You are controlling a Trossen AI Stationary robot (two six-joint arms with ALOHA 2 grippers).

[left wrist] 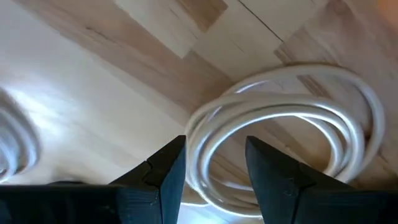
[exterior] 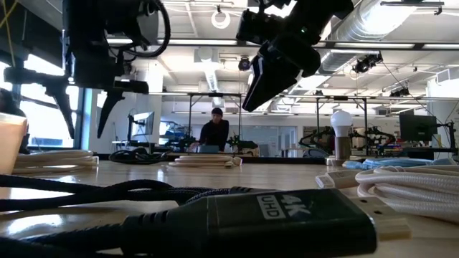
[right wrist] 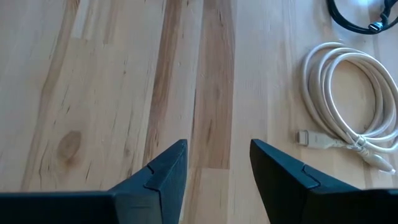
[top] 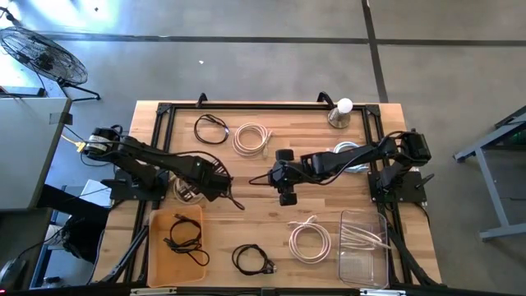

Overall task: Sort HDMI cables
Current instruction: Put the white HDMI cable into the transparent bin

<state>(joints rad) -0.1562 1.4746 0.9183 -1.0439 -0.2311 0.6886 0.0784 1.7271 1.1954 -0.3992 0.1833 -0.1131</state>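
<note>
Several coiled HDMI cables lie flat on the wooden table. My left gripper (left wrist: 214, 146) (top: 220, 187) is open and hangs above a white coil (left wrist: 280, 124) (top: 187, 191); the low view shows this gripper (exterior: 90, 107) raised off the table. My right gripper (right wrist: 217, 146) (top: 256, 180) is open over bare wood at mid-table. Ahead of it, toward the far edge, lie a white coil (right wrist: 348, 118) (top: 251, 138) and a black coil (top: 211, 129). A pale bluish coil (top: 349, 156) lies under the right arm. Near the front lie a black coil (top: 251, 259) and a white coil (top: 310, 238).
A shallow orange plastic bin at front left holds a black cable (top: 185, 238). A clear plastic bin (top: 364, 259) at front right holds white cables. A light bulb on a stand (top: 340, 111) stands at the far edge. A thick black plug (exterior: 287, 222) lies close to the low camera. A person (exterior: 214, 132) is in the room behind the table.
</note>
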